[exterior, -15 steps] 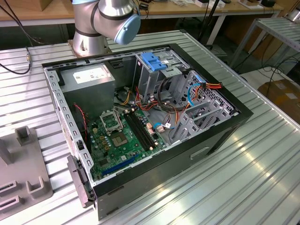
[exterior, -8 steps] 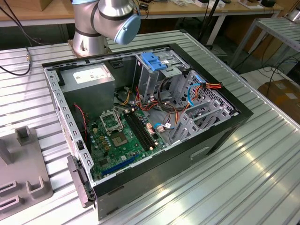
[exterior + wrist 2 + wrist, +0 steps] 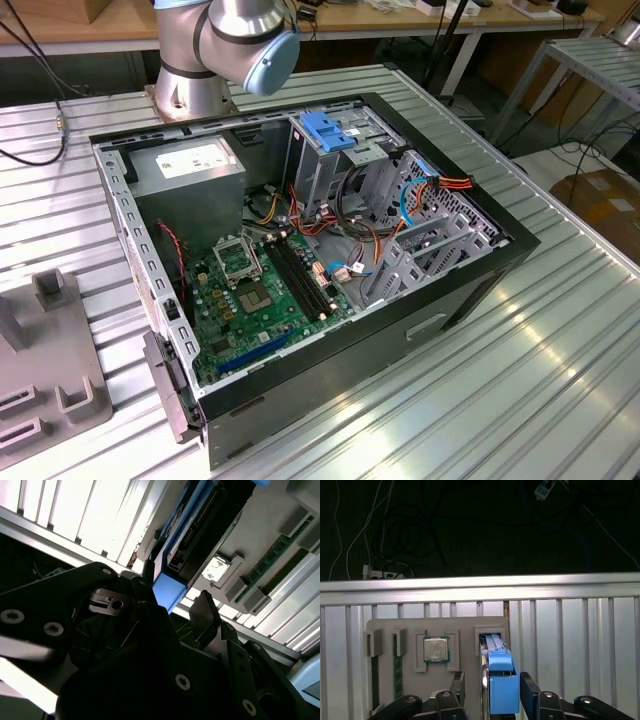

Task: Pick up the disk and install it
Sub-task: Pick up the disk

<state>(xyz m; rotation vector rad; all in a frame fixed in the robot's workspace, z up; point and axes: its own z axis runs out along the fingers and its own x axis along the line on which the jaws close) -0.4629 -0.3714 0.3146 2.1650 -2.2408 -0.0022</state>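
Straddling the disk (image 3: 496,666) with the gripper (image 3: 492,687) spread: jaws released, clear of both its sides. Standing on edge in the outermost slot of the grey holder (image 3: 465,630), with the processor chip (image 3: 436,649) seated mid-holder. Liable to cock and bind in that slot if clamped off-centre; liable to slip on smooth plastic.

A grey metal arm (image 3: 215,40) rises from its base at the far side of the exterior view, one blue-capped joint showing. In the first wrist view, the black gripper (image 3: 492,689) has its two fingers (image 3: 458,685) spread apart.
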